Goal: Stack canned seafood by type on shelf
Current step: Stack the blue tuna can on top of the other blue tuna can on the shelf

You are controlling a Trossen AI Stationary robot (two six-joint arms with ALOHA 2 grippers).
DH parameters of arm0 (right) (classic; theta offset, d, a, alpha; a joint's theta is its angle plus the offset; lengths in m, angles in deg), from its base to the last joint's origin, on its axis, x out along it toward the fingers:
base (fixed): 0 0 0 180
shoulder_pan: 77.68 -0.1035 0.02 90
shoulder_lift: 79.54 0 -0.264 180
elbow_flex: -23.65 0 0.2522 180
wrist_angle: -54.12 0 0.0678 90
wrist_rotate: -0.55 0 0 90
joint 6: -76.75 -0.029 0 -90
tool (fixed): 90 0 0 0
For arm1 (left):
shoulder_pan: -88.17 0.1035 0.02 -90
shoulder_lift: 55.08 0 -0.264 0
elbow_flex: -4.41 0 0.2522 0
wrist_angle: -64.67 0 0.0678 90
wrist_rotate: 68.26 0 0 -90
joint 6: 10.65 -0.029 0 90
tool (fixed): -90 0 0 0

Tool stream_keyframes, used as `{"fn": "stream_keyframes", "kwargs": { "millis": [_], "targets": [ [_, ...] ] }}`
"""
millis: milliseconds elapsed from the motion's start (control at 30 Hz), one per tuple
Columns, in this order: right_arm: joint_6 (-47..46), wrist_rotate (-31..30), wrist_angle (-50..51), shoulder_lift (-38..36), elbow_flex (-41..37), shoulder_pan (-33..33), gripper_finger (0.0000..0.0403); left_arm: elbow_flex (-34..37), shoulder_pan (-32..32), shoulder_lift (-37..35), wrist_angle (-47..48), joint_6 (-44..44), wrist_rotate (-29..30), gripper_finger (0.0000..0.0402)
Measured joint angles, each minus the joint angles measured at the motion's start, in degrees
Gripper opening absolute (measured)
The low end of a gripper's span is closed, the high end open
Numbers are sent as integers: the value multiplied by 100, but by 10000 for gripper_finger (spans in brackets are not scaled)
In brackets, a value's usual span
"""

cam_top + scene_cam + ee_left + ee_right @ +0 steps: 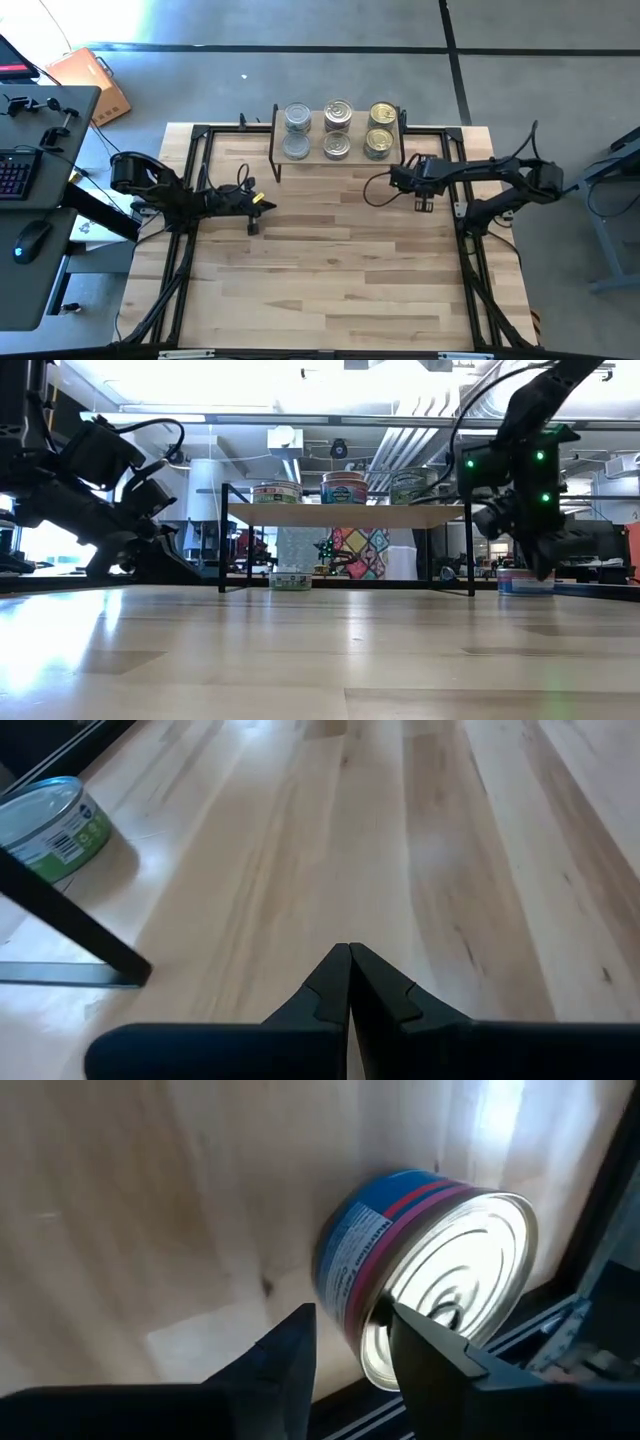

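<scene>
The shelf (312, 159) stands at the table's far middle, and several tins (337, 115) sit on it in three columns: plain silver, pull-ring silver, gold. A green-labelled tin (290, 578) rests on the table under the shelf. A blue-and-red-labelled tin with a silver top (430, 1280) stands on the table to the right of the shelf. My right gripper (352, 1345) hangs open just above its near rim, pointing steeply down. In the high view the gripper (422, 200) covers this tin. My left gripper (349, 980) is shut and holds nothing, low over the table at the left.
Black frame rails (190, 180) run along the table's left, right and far edges. A black shelf leg (70, 925) stands close ahead of my left gripper, with the green tin (50, 820) behind it. Bare wood (330, 280) fills the near half.
</scene>
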Motion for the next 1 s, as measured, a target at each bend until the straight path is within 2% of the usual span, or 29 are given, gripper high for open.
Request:
{"fn": "stream_keyframes", "kwargs": {
  "millis": [133,367,500,633,833,1000],
  "targets": [
    [-6,-281,-237,-11,-208,39,113,0,-72,0,-2,-33,2,0],
    [2,-205,-213,-99,-214,-195,72,0,-78,0,-4,-35,2,0],
    [-83,140,-86,-153,-54,-468,59,0,-78,0,-2,-35,2,0],
    [-259,772,230,-151,213,-769,57,0,-77,0,-3,-30,2,0],
    [-974,1641,428,-153,412,-1301,57,0,-78,0,-2,-2,2,0],
    [-1609,1816,384,-144,454,-2166,57,0,-79,0,-2,0,2,0]
  ]
}}
